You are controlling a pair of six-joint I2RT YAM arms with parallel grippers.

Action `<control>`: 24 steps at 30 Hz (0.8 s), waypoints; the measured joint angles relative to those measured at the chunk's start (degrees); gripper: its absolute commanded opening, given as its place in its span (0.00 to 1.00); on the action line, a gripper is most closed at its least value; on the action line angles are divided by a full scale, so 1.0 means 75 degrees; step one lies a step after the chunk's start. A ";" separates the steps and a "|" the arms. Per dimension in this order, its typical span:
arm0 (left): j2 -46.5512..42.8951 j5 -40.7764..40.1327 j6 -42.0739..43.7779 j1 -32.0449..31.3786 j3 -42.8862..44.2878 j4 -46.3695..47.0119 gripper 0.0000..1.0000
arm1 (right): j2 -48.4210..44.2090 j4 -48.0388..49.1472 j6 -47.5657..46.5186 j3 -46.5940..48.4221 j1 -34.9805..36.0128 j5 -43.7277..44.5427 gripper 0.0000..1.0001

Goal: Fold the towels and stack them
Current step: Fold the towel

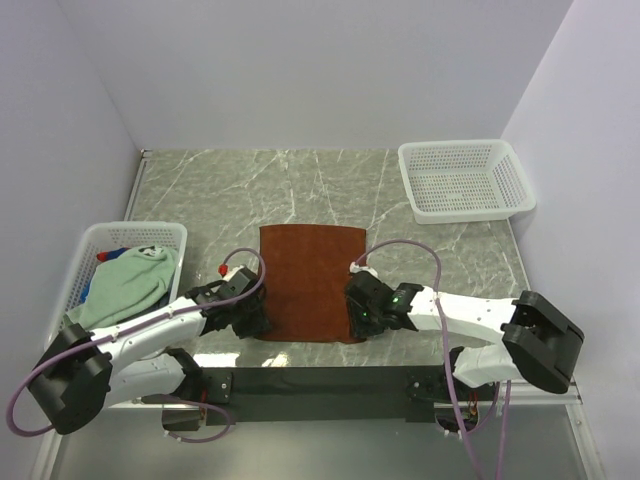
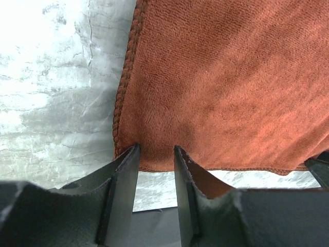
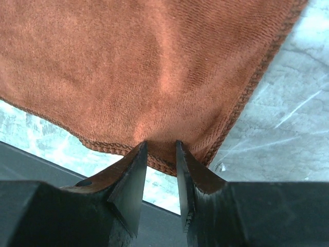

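A rust-brown towel lies spread flat in the middle of the marble table. My left gripper sits at its near left corner. In the left wrist view the left gripper stands partly open, with the hem of the brown towel between its tips. My right gripper is at the near right corner. The right wrist view shows the right gripper partly open at the puckered hem of the towel. A pale mint-green towel lies heaped in the left basket, over other cloths.
A white mesh basket with the heaped towels stands at the left. An empty white mesh basket stands at the far right. A black strip runs along the near table edge, just on the near side of both grippers. White walls close in the sides and back.
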 measured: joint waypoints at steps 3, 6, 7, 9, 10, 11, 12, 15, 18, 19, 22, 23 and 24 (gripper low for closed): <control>-0.0003 0.0000 -0.0029 0.0003 0.0000 -0.0003 0.40 | -0.0085 -0.0163 0.0076 -0.0029 -0.0020 -0.0012 0.39; -0.0026 -0.0003 -0.0085 0.0003 0.0000 -0.0015 0.40 | -0.0236 -0.0446 0.0137 -0.0082 -0.0020 -0.0020 0.41; -0.0026 -0.0006 -0.0090 0.0003 0.0000 -0.0017 0.40 | -0.0265 -0.0554 0.0166 -0.0085 -0.0020 -0.0017 0.41; -0.0044 -0.0009 -0.0105 0.0003 0.0000 -0.0032 0.41 | -0.0277 -0.0685 0.0204 -0.0073 -0.0020 -0.0017 0.42; -0.0070 -0.0006 -0.0119 0.0000 0.0000 -0.0050 0.41 | -0.0277 -0.0717 0.0221 -0.0064 -0.0020 -0.0017 0.42; -0.0102 -0.0006 -0.0125 0.0000 -0.0006 -0.0082 0.43 | -0.0274 -0.0749 0.0239 -0.0058 -0.0020 -0.0017 0.42; -0.0143 -0.0006 -0.0125 0.0000 -0.0015 -0.0119 0.44 | -0.0274 -0.0775 0.0248 -0.0055 -0.0020 -0.0017 0.42; -0.0291 -0.0009 -0.0128 -0.0003 -0.0017 -0.0265 0.54 | -0.0274 -0.0915 0.0265 -0.0017 -0.0020 0.0003 0.42; -0.0440 0.0000 -0.0096 -0.0006 0.0015 -0.0431 0.63 | -0.0323 -0.1279 0.0239 0.0047 -0.0017 0.0108 0.43; -0.0493 0.0006 -0.0102 -0.0006 0.0058 -0.0551 0.66 | -0.0405 -0.1475 0.0213 0.0061 -0.0020 0.0157 0.44; -0.0702 0.0070 -0.0064 -0.0006 0.0323 -0.0889 0.73 | -0.0755 -0.2069 0.0102 0.0207 -0.0035 0.0227 0.46; -0.0766 0.0070 -0.0047 -0.0006 0.0443 -0.0970 0.75 | -0.0886 -0.2215 0.0047 0.0338 -0.0070 0.0268 0.47; -0.0851 0.0067 -0.0029 -0.0006 0.0621 -0.1064 0.75 | -0.0994 -0.2314 -0.0032 0.0510 -0.0131 0.0286 0.47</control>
